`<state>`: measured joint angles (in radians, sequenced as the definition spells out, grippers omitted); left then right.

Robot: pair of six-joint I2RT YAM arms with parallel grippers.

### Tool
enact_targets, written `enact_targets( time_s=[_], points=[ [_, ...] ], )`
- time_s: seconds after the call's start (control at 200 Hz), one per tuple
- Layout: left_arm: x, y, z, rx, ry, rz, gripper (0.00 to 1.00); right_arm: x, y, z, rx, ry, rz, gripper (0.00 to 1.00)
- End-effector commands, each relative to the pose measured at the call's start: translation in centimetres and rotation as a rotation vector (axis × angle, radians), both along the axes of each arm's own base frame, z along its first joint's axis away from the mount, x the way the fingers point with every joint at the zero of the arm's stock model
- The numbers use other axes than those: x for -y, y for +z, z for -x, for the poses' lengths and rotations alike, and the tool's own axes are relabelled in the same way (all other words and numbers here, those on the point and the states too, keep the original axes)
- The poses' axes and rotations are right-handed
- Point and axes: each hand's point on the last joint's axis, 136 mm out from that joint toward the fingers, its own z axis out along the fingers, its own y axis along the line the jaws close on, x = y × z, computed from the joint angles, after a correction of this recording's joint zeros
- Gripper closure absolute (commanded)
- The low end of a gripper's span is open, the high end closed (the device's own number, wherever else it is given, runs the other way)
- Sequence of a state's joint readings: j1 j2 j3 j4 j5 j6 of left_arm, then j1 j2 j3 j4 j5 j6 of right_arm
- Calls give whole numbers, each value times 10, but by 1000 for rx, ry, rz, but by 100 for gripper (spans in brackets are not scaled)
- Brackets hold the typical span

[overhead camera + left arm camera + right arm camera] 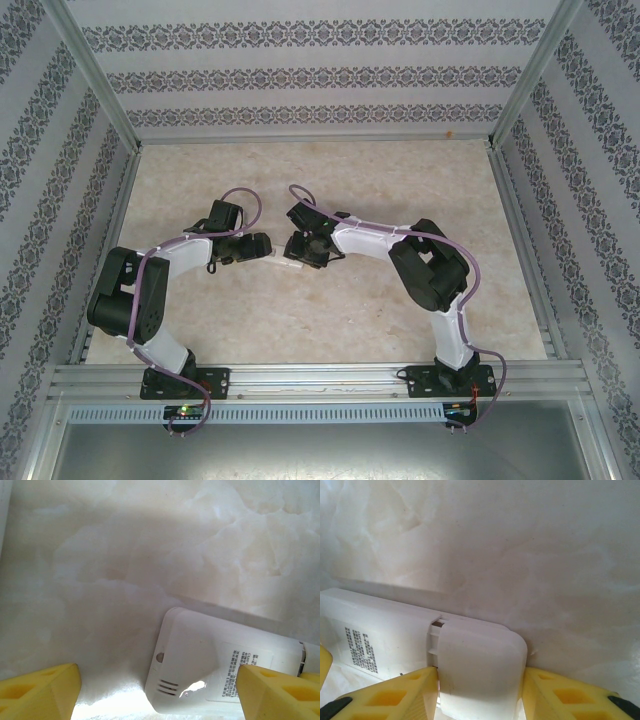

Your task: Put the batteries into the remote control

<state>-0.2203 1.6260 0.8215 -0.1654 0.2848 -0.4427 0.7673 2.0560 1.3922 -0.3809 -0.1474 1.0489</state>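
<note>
The remote control (200,665) is seen back-up at mid-table, its barely slid battery cover (480,645) clasped by the right gripper (480,680), nothing held in the wide-spread left gripper (157,680), so loading is judged hardly begun.

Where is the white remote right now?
The remote lies back-up in the middle of the table, between the left hand and right hand; in the right wrist view, yellow fingers flank its battery-cover end.

Patterned wallpaper walls (300,70), beige marble tabletop (400,180), aluminium frame rails (320,378)
</note>
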Motion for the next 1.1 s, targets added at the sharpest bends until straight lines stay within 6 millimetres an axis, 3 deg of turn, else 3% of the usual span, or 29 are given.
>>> enact_targets(
  time_s=[0.0, 0.195, 0.475, 0.944, 1.099],
  points=[
    [6, 1, -5, 28, -21, 31, 18, 13, -10, 5, -47, -21, 45, 50],
    [6, 0, -4, 26, -24, 30, 18, 5, 6, -1, -18, -8, 12, 45],
    [8, 0, -5, 26, -24, 38, 18, 11, 26, -4, 20, -5, 3, 35],
    [7, -3, -4, 21, -19, 35, 17, 9, 14, 0, -1, 1, -4, 59],
    [7, -2, -5, 22, -17, 36, 17, 8, 7, 1, -19, 1, -3, 60]
  ],
)
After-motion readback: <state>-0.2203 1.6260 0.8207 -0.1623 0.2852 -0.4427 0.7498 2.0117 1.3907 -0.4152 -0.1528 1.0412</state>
